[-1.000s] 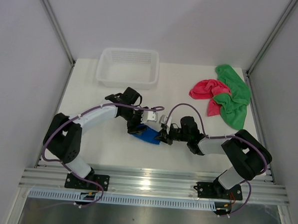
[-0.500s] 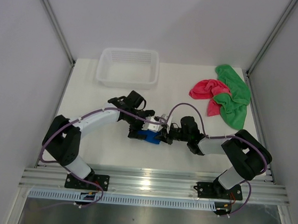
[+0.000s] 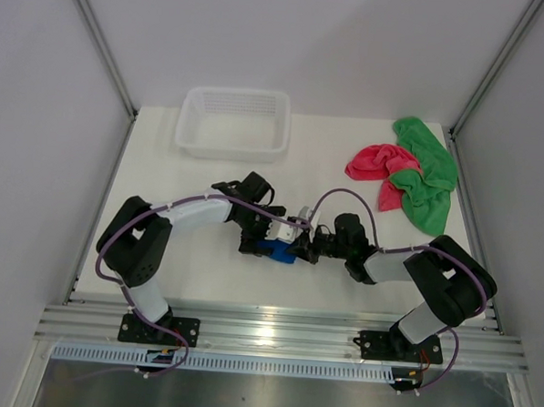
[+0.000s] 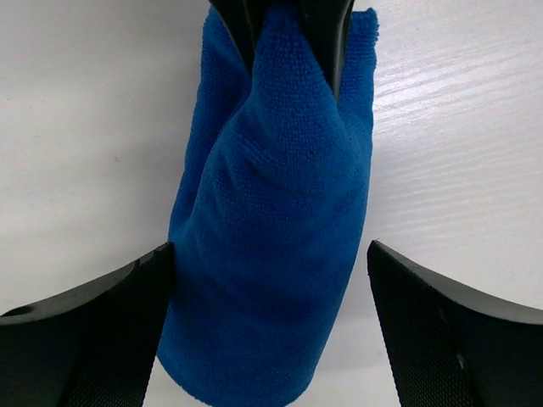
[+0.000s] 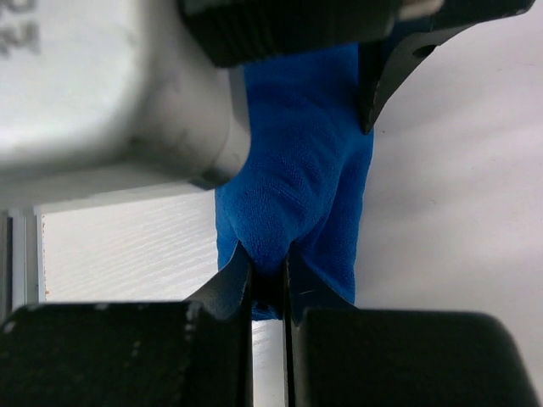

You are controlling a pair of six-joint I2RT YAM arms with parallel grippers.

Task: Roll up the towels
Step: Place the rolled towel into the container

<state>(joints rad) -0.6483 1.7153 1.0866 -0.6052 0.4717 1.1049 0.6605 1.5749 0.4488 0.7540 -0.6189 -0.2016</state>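
The blue towel [image 3: 274, 250] lies bunched into a short, thick roll on the white table [image 3: 183, 162], in the middle of the near half, between the two arms. The left gripper [image 3: 265, 239] is down over it with its jaws wide apart. In the left wrist view the left gripper [image 4: 271, 248] straddles the blue towel [image 4: 271, 237] at its broad near end. One black finger [image 4: 102, 331] sits right against the side of the cloth, while the other finger [image 4: 450, 331] stands clear of it with bare table [image 4: 441, 127] showing between. Neither finger presses into the roll, so this gripper holds nothing. The right gripper [image 3: 304, 249] meets the towel from the opposite end and is clamped on it. In the right wrist view the right gripper [image 5: 267, 267] has its two fingers almost together, with a narrow fold of the blue towel [image 5: 297, 170] pinched between the tips. The left wrist view shows the same hold from the other side: the right gripper [image 4: 288, 25] bites the tapered far end of the roll, and the cloth is puckered into a ridge where it is squeezed. The green towel [image 3: 428, 180] and the pink-red towel [image 3: 379, 162] lie crumpled and touching each other at the far right of the table, well apart from both grippers. The white mesh basket [image 3: 231, 142] stands at the far edge, left of centre.
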